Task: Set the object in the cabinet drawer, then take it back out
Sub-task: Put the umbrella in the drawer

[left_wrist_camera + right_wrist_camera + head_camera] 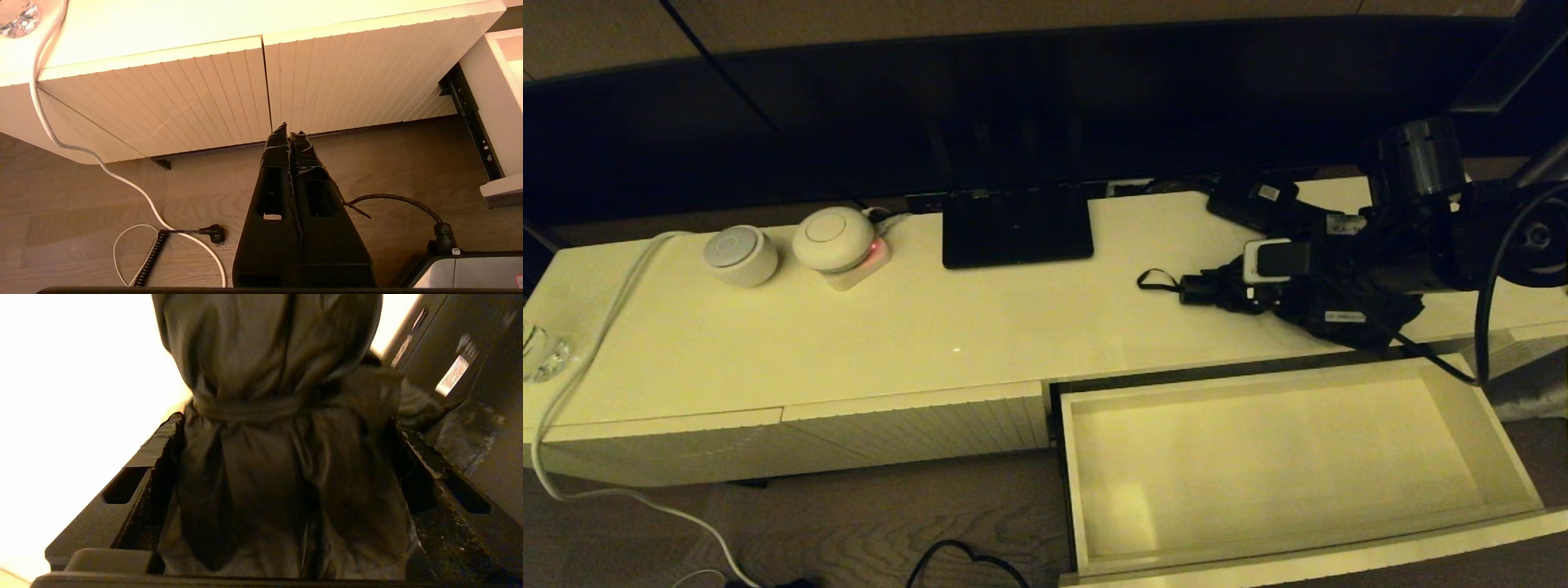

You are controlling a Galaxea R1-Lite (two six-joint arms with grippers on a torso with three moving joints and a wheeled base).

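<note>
- Head view: the umbrella lies on the cabinet top, just behind the open drawer, with its short handle and wrist loop pointing toward the monitor stand.
- The right gripper is down over the umbrella's baggy fabric, the arm reaching in from the right edge of the view.
- The drawer is pulled well out below the umbrella, and its pale floor shows.
- A small black box with a white label sits on the cabinet top behind the umbrella.
- Two round white devices stand on the cabinet top, well to the left of the monitor stand; a white cable runs past them and drops over the cabinet's edge.
- Left wrist view: the left gripper hangs low in front of the cabinet's ribbed panels, above the wooden floor, fingers pressed together with nothing between them.
- The side of the pulled-out drawer shows beside those panels.
- Right wrist view: the right gripper stands wide, one finger on each side of the umbrella, whose tied fabric fills the gap between them.
- Whether the fingers press on the fabric I cannot tell.
</note>
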